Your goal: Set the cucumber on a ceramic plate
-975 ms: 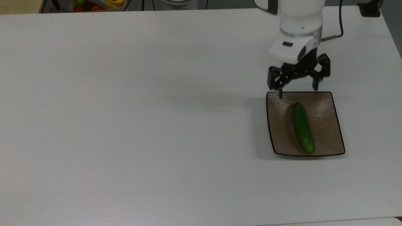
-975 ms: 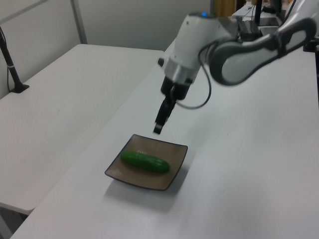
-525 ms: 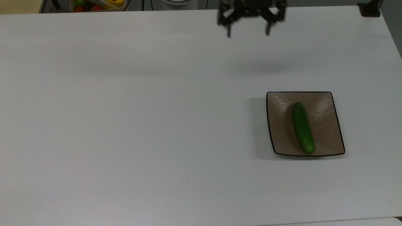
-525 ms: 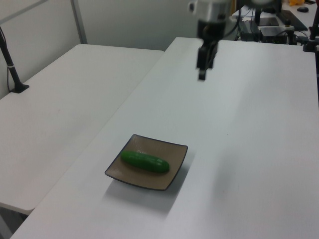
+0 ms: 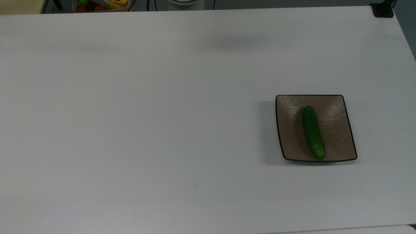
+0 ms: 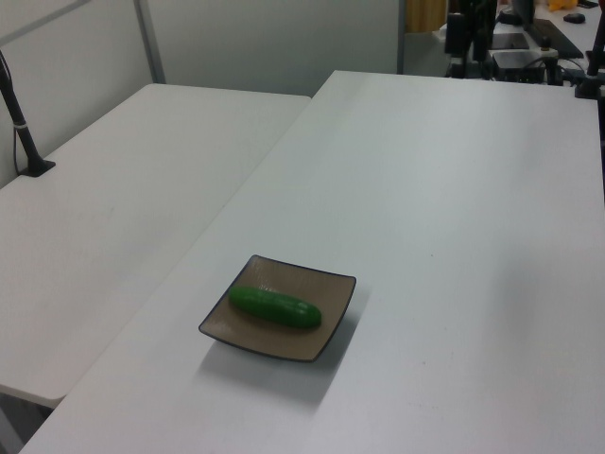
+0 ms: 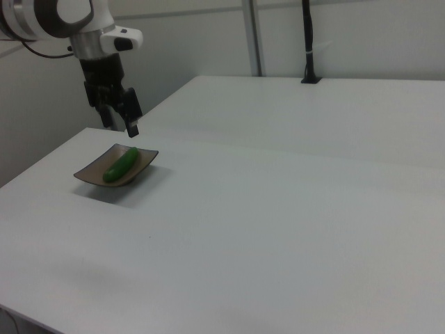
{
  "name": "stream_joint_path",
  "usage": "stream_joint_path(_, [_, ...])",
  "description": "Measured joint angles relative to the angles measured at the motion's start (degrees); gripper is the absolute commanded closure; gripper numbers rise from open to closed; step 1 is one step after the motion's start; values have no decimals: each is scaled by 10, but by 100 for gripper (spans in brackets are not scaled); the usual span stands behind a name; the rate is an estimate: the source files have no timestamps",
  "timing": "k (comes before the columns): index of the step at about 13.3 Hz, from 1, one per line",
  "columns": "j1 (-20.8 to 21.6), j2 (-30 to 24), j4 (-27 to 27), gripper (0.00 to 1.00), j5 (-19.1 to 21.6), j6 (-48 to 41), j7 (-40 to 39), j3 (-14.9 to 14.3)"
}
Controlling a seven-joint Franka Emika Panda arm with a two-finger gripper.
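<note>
Lying nearest in the left view, the cucumber [image 6: 274,307] rests flat on the ceramic plate [image 6: 331,331], end to end across the plate's middle and inside the black rim. The plate sits on the white table [image 6: 454,208], close to the edge that runs beside a second white table [image 6: 104,199]. A black pole [image 6: 19,113] is clamped to that second table at the left view's left. At the far end stand dark pieces of equipment [image 6: 473,33].

From the top view, the cucumber [image 5: 313,131] runs from the plate's upper middle down to its lower rim, and the brown plate [image 5: 289,130] sits toward the top view's right. A soft shadow [image 5: 237,40] falls on the bare table farther up. Past the far edge are a tray of coloured produce [image 5: 100,5] and a black clamp [image 5: 383,9] on the corner.

From the right view, the gripper [image 7: 123,127] hangs high up and well away from the plate, clear of the cucumber [image 7: 121,165], its fingers spread apart and holding nothing.
</note>
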Motion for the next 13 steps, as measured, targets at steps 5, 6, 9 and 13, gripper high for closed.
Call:
stream_joint_path(5, [-9,-18,-34,0,4,15,-74,-12])
stream_joint_path(6, [-13,-17,-37,0,8,34,-91,-12])
stream_joint_path(9, [-22,-12,-42,0,13,97,-120,-14])
stream_joint_path(13, [-23,-9,-45,0,14,120,-140,-24])
